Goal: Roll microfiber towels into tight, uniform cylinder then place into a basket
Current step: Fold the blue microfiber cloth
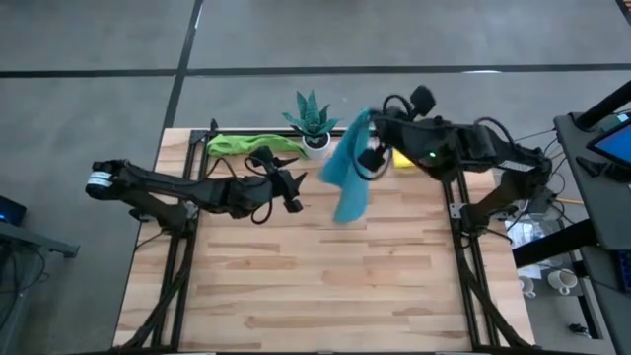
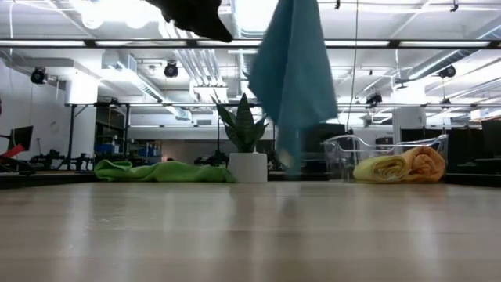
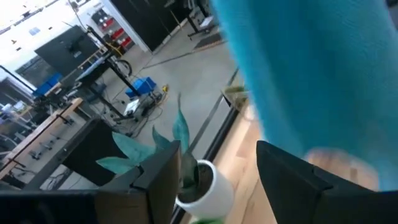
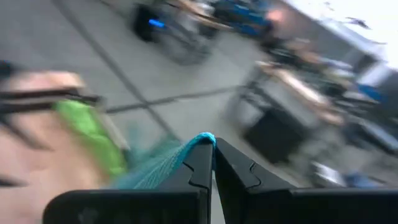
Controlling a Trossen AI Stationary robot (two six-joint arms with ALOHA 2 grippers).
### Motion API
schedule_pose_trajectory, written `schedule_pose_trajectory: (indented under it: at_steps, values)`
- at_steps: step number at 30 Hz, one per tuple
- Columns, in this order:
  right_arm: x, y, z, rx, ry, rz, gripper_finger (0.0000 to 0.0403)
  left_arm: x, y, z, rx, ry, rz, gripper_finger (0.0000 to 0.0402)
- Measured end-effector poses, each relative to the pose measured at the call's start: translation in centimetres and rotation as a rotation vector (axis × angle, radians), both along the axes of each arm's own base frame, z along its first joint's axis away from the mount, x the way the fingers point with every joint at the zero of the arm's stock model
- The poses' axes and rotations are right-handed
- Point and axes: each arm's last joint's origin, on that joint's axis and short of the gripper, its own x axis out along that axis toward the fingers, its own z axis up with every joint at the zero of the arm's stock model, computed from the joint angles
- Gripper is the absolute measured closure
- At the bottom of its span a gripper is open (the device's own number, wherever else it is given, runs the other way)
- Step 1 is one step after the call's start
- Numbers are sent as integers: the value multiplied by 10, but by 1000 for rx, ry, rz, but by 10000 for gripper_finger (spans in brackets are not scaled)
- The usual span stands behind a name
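High view, right pincer (image 1: pixel 367 148) pinching the blue towel (image 1: pixel 347 176) in the air near the far edge of the worktop (image 1: pixel 325 286), left pincer (image 1: pixel 294 192) part open, beside it, green towel (image 1: pixel 251 144) flat at the far edge, basket (image 2: pixel 376 153) near the far right corner

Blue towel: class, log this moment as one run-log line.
right claw: shut on blue towel, hanging above table | left claw: open, near it | green towel: flat | basket: holds two rolls

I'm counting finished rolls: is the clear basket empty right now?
No. The low view shows the basket holding a yellow roll and an orange roll.
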Motion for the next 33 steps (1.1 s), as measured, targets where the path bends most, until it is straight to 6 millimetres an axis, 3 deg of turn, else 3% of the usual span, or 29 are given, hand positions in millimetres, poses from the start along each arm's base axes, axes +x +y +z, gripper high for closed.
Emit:
schedule_pose_trajectory:
  at_steps: [3, 7, 11, 13, 17, 27, 30, 33]
  values:
    - [10, -1, 1, -37, 61, -74, 395, -3, -3, 3, -7, -16, -26, 207]
    - [24, 5, -11, 63, 199, 35, 394, -4, -9, -4, -26, 10, -109, 207]
    - [32, 9, -35, 173, 401, 148, 394, -3, -14, -16, -26, 49, -134, 207]
    - [34, 10, -46, 188, 458, 108, 394, -1, -15, -22, -29, 66, -137, 207]
    - [24, 4, -46, 132, 419, -51, 394, 3, -17, -31, -66, 65, -130, 207]
    - [-20, -9, -23, 297, 235, -77, 394, 14, -20, -64, -168, 64, -88, 207]
    - [-21, -6, -27, 386, 229, -18, 394, 18, -20, -76, -186, 53, -79, 207]
    - [-8, -1, -35, 420, 222, 27, 394, 27, -22, -84, -188, 16, -88, 207]
